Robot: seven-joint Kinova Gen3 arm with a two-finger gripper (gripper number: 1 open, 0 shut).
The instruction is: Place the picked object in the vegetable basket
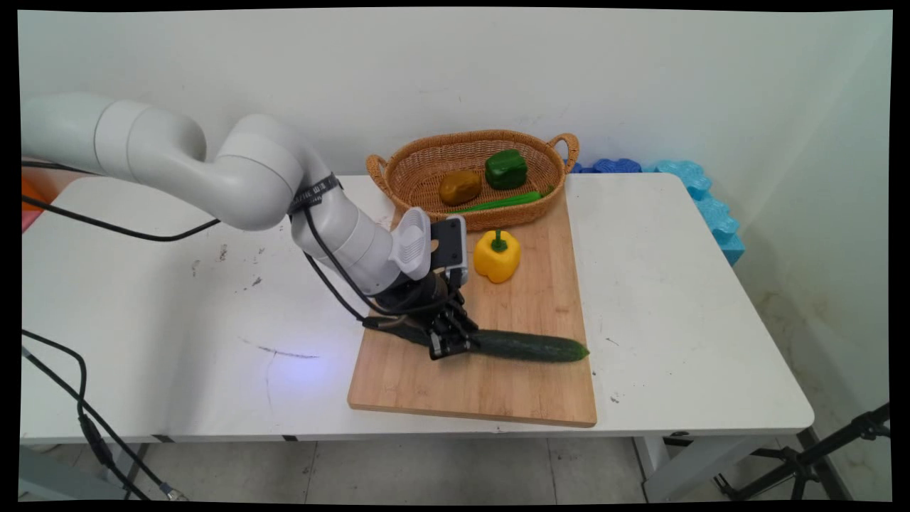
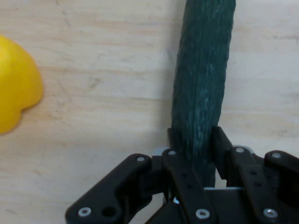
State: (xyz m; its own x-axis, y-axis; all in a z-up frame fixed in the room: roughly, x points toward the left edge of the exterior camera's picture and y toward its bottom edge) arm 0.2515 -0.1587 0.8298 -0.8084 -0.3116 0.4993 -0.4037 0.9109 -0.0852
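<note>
A long dark green cucumber lies on the wooden cutting board, towards its near edge. My gripper is down at the cucumber's middle, shut on it. In the hand view the cucumber runs up from between the two black fingers, which press on either side of it. A yellow bell pepper stands on the board behind the gripper; the yellow bell pepper shows at the hand view's left edge.
A wicker basket at the board's far end holds a green bell pepper, a brown potato and a long green vegetable. Blue foam pieces lie at the table's far right edge. Black cables hang from the arm.
</note>
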